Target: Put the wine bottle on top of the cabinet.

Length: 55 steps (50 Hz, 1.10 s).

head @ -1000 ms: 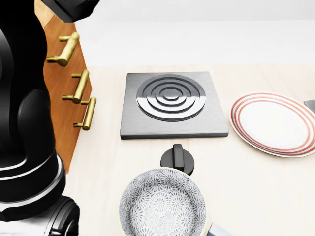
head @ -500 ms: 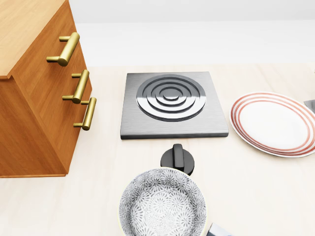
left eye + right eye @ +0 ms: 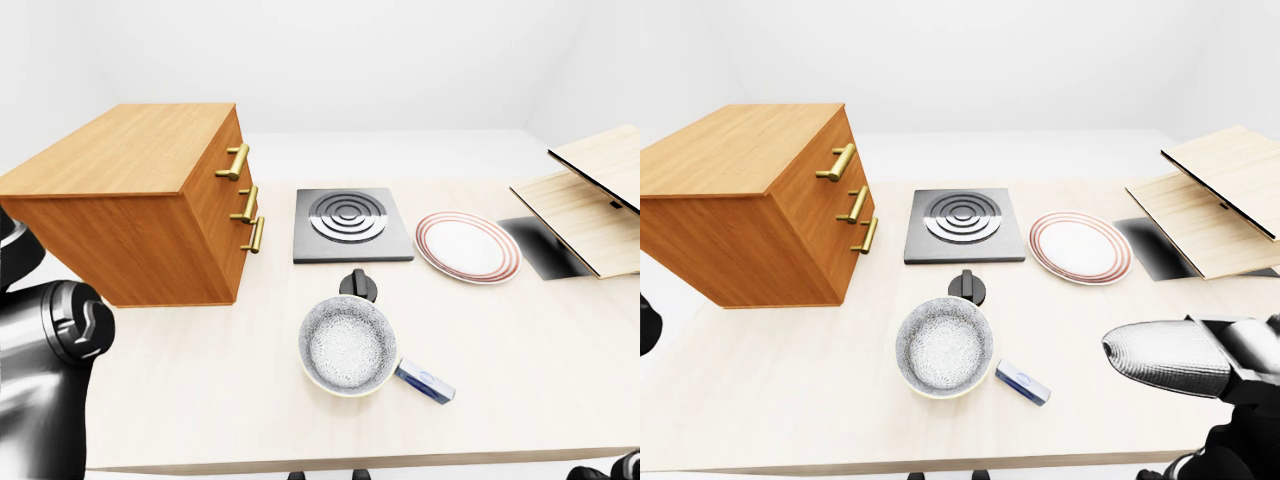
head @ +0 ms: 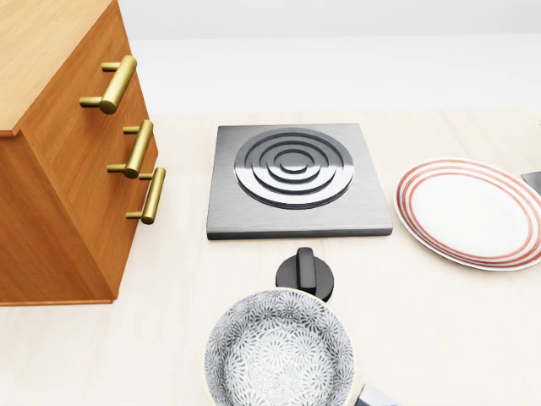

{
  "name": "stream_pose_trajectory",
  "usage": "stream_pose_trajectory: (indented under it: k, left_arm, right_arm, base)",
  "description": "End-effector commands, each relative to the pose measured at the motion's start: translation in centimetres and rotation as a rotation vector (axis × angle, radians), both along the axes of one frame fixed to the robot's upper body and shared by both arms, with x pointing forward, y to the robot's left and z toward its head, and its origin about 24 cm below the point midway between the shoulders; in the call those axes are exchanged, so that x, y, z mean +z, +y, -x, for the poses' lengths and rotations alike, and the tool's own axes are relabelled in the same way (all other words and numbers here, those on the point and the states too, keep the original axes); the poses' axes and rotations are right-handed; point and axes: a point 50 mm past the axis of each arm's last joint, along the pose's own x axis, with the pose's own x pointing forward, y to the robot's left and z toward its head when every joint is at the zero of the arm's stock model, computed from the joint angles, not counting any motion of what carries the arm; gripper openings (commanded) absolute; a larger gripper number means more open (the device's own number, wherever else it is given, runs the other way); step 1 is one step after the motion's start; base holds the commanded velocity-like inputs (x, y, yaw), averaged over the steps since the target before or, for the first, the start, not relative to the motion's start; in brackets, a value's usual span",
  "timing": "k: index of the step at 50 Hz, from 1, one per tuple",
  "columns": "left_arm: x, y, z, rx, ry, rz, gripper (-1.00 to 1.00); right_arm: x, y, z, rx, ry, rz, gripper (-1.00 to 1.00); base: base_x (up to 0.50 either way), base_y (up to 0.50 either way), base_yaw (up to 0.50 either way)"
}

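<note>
Cabinet (image 3: 130, 205): boxy wood; brass handles (image 3: 245, 203).

Left arm (image 3: 45, 370) low, left of the cabinet (image 3: 140, 200). Right arm (image 3: 1185, 360) far right of it; hand states indeterminate.

The cabinet (image 3: 150, 200) looks like warm, matt wood with glossy brass-coloured metal handles (image 4: 114, 83). The hob (image 4: 296, 173) is brushed grey metal with shiny rings. The desk (image 3: 520, 350) is pale, smooth wood. The plate (image 3: 467, 246) and speckled bowl (image 3: 348, 343) appear glazed ceramic.
</note>
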Motion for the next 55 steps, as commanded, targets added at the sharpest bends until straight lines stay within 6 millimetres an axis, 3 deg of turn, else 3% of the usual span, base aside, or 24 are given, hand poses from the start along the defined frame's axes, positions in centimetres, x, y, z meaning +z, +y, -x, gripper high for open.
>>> stream_pose_trajectory:
  k: [1,16,41,55]
  left_arm:
    - [-0.5,3.1,-1.3,0.047,0.099,0.049,-1.0]
    - [-2.2,5.5,-2.8,0.095,0.206,0.08,-1.0]
    - [-9.2,8.0,-8.5,0.087,0.546,0.148,-1.0]
    - [-11.9,8.8,-10.5,0.092,0.686,0.197,-1.0]
  right_arm:
    - [-0.1,0.8,-0.2,-0.029,-0.022,0.05,1.0]
    - [-0.2,1.2,-0.4,-0.048,-0.019,0.082,1.0]
    - [-1.3,1.5,-1.1,-0.027,0.055,0.057,1.0]
    - [-1.5,1.6,-1.3,-0.051,0.068,0.078,1.0]
  base:
    - [0.0,0.0,0.0]
    - [0.0,0.0,0.0]
    - [0.0,0.0,0.0]
    - [0.0,0.0,0.0]
